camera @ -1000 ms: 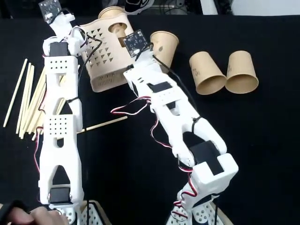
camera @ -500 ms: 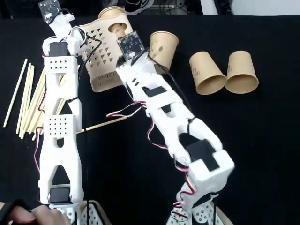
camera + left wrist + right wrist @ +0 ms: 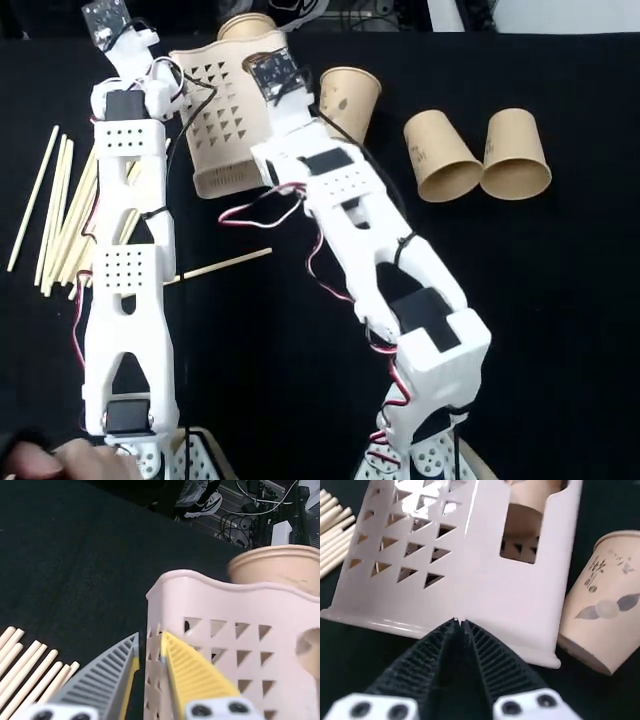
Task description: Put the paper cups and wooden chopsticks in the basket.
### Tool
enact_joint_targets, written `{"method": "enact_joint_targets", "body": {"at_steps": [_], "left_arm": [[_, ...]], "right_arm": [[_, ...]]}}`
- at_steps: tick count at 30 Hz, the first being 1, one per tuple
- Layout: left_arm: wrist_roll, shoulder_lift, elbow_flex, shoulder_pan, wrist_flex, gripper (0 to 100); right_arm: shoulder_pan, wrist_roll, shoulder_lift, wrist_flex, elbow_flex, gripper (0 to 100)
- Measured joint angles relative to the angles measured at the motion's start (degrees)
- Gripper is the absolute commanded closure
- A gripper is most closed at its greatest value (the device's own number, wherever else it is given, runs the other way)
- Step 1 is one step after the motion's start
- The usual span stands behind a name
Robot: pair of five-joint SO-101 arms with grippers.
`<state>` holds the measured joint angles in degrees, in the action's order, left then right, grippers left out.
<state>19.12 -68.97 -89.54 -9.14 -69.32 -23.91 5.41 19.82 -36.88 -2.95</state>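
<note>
The pale perforated basket (image 3: 225,125) lies on its side at the back of the black table. My left gripper (image 3: 149,637) is shut on the basket's corner wall (image 3: 210,605), one finger on each side. My right gripper (image 3: 460,621) is shut and empty, its tips against the basket's side wall (image 3: 470,575). One paper cup (image 3: 350,100) lies beside the basket, and it is near the right gripper in the right wrist view (image 3: 600,605). Another cup (image 3: 245,25) shows at the basket's far end. Two cups (image 3: 440,155) (image 3: 515,155) lie to the right. Wooden chopsticks (image 3: 60,215) lie bundled at the left.
A single chopstick (image 3: 215,265) lies between the two arms. Red and black cables hang off the right arm near the basket. Bare black table stretches in front of the two right-hand cups. Cables and gear sit beyond the table's back edge.
My right arm has barely moved, its gripper still by the basket. The basket has turned a little straighter. The left arm has not moved.
</note>
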Motion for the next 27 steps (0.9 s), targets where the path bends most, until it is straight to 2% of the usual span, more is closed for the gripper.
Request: {"method": "enact_joint_targets", "body": {"at_steps": [13,27], "left_arm": [[1.3,0.9,-3.3,-3.9,-1.5,91],[2.3,16.8,-3.3,-6.2,-10.5,91]], "right_arm": [[-0.4,0.0,2.9,-10.0,3.5,98.6],[-1.7,0.3,5.5,-20.1,1.8,98.6]]}}
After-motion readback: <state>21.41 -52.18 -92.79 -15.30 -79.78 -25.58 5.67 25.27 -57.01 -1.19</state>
